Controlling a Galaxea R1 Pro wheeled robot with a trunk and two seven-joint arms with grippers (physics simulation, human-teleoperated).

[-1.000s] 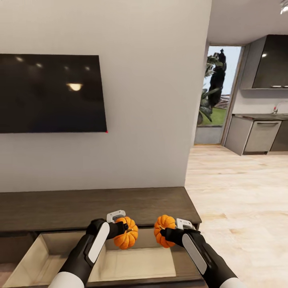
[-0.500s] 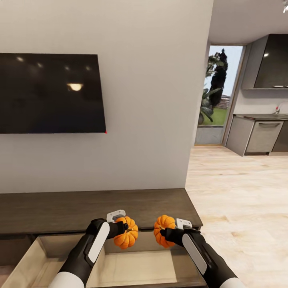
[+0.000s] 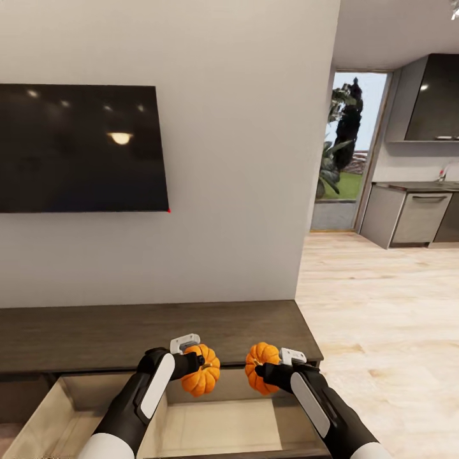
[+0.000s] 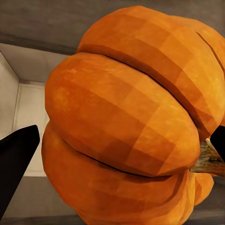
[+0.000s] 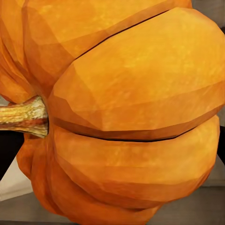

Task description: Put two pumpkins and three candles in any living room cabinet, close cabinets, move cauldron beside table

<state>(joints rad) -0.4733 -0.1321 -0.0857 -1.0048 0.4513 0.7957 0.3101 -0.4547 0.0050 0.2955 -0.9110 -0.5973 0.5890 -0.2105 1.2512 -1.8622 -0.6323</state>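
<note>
Left gripper [image 3: 199, 364] and right gripper [image 3: 260, 371] each pinch a ribbed orange pumpkin [image 3: 201, 378] [image 3: 261, 368] above the dark brown wooden cabinet's [image 3: 159, 331] open beige drawer [image 3: 217, 424]. Lower both before releasing; clearance to the drawer floor appears ample but is hard to judge.

Two ribbed orange pumpkins [image 3: 201, 378] [image 3: 262, 368] side by side at lower centre, tipped sideways, above the cabinet's [image 3: 127, 331] open pale drawer.

Ribbed orange pumpkin [image 4: 126, 126] close up, dark fingers [image 4: 16, 159] either side, apparently gripping, pale drawer [image 4: 28, 108] behind
</note>
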